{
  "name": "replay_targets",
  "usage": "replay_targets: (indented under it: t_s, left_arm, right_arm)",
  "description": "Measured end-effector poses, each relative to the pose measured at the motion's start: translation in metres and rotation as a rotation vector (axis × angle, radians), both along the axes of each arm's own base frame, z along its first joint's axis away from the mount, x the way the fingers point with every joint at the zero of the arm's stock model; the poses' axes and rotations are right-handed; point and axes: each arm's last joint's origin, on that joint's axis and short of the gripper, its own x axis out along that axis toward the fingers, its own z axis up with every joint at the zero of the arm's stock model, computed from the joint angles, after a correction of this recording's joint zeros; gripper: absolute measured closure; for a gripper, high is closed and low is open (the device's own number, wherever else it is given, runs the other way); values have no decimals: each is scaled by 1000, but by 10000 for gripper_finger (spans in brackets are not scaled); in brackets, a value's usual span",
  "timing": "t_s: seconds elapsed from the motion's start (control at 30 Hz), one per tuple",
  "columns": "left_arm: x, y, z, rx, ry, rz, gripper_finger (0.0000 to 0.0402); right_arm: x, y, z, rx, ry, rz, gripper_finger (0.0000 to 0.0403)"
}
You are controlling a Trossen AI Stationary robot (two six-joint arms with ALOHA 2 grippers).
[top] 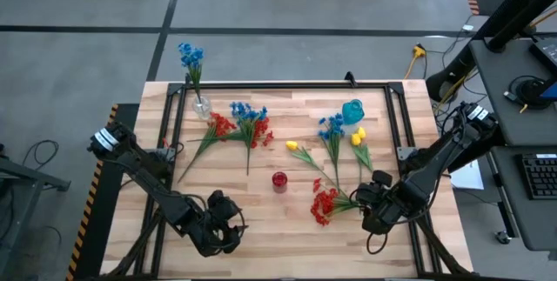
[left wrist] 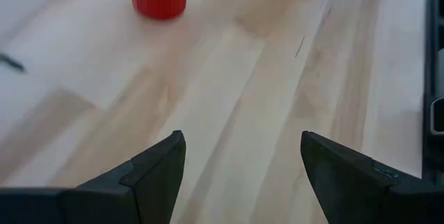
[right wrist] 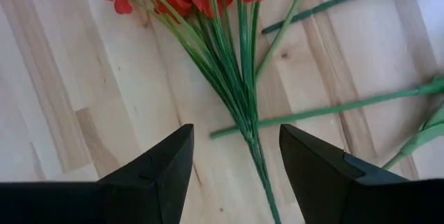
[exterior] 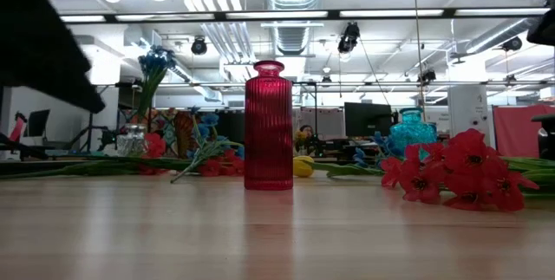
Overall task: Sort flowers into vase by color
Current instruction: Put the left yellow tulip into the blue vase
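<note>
Red flower sprig lies near the table's front edge, its stem between the right end effector's parted, empty fingers, positioned for grasping; left end effector waits released.

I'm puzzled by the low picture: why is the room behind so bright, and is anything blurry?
Low view: ceiling lights glare white, and the red vase stands sharp while dark arm shapes at the top corners blur. Left wrist view: soft, and the left gripper open.
</note>
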Motion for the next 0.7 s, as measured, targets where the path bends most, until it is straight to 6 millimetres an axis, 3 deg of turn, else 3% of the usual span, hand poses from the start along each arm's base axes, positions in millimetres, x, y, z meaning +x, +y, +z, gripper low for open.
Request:
replay_targets:
  t_s: [0.4, 0.7]
  left_arm:
    - [13, 19, 6, 165, -5, -30, 134]
    - [7, 34, 8, 293, 60, -3, 134]
  right_arm:
    - [8, -9, 3, -213, -156, 31, 197]
    - [41, -40, 5, -176, -197, -86, 197]
